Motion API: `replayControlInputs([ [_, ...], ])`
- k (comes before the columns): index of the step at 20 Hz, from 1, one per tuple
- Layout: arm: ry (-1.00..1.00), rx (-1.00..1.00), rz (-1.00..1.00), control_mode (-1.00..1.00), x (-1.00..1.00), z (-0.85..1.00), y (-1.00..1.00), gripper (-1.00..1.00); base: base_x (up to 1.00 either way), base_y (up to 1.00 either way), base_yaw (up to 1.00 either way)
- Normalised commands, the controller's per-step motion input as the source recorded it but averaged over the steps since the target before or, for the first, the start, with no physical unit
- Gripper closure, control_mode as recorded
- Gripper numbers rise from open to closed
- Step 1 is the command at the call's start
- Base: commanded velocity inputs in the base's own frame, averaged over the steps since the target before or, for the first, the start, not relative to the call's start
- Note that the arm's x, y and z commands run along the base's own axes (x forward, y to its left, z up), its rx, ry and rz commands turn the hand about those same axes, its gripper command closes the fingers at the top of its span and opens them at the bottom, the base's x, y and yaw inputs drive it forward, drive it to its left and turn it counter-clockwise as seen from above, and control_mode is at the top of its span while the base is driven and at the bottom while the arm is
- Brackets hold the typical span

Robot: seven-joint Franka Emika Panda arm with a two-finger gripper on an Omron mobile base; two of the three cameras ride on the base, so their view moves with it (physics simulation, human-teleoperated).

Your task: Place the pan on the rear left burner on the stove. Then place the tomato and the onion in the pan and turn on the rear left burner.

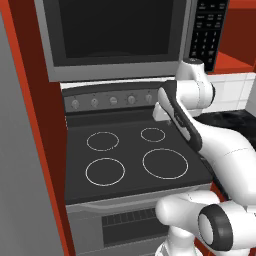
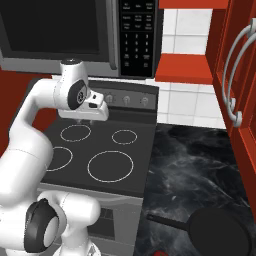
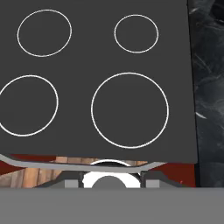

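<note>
The black pan [image 2: 218,233] lies on the dark marble counter [image 2: 190,165] right of the stove [image 1: 131,148], its long handle [image 2: 166,221] pointing left. A sliver of red [image 2: 159,253] shows at the frame's bottom edge under the handle; too little of it shows to tell whether it is the tomato. The onion is out of view. My gripper [image 2: 86,121] hangs high near the cooktop's front edge, facing down. In the hand view its fingertips [image 3: 111,183] stand apart with nothing between them. The rear left burner [image 1: 102,141] [image 2: 76,133] [image 3: 44,33] is bare and unlit.
A grey microwave [image 1: 115,35] hangs low over the stove's back panel with its round knobs [image 1: 113,100]. A red cabinet side [image 1: 30,125] walls in the stove's left. Red cabinet doors with curved steel handles [image 2: 235,75] stand to the right of the counter.
</note>
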Motion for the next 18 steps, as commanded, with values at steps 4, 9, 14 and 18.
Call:
replayControlInputs([
  [4, 0.0, 0.0, -0.06, -1.0, -0.06, 0.0, -0.03, -1.0, 0.0, 0.0, 0.0],
  [9, 0.01, 0.0, -0.24, -1.0, -0.14, 0.0, -0.35, -1.0, 0.0, 0.0, 0.0],
  [14, 0.09, 0.0, -0.3, -1.0, -0.04, 0.0, -0.37, -1.0, 0.0, 0.0, 0.0],
  [18, 0.13, 0.0, -0.34, -1.0, -0.01, -0.01, -0.37, -1.0, 0.0, 0.0, 0.0],
])
